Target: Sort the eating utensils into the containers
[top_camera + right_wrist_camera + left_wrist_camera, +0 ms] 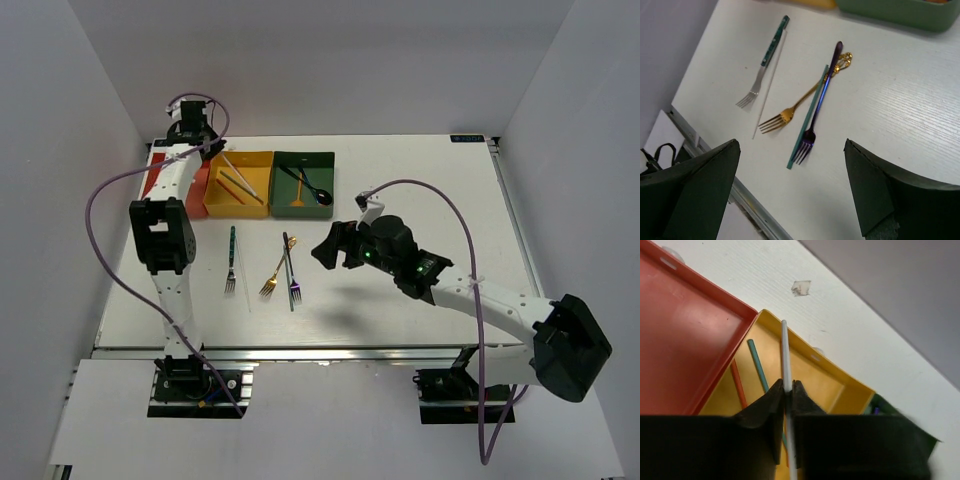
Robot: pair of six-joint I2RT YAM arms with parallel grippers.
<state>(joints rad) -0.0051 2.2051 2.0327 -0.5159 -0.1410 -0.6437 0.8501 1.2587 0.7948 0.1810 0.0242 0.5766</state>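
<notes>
Your left gripper [788, 388] is pinching its jaws tight on a white chopstick [785, 350], holding it over the yellow tray [815, 380], where a teal chopstick [758, 371] and a red chopstick [738, 385] are lying. The red tray [690, 335] is sitting right against it on one side. The green tray [325, 165] on the other is carrying a black spoon [316, 193]. That makes three trays in a row at the far left of the surface [430, 200].

Your right gripper [790, 145] is hovering with its jaws wide apart, gripping nothing, near five pieces lying loose on the surface. They are a teal-handled fork [765, 60], a thin pale chopstick [769, 87] just beside it, and a gold fork [790, 111], a purple fork [810, 136] and a second teal chopstick [808, 116] lying crossed together.

A small label [466, 138] at the far edge is showing too small to read.
</notes>
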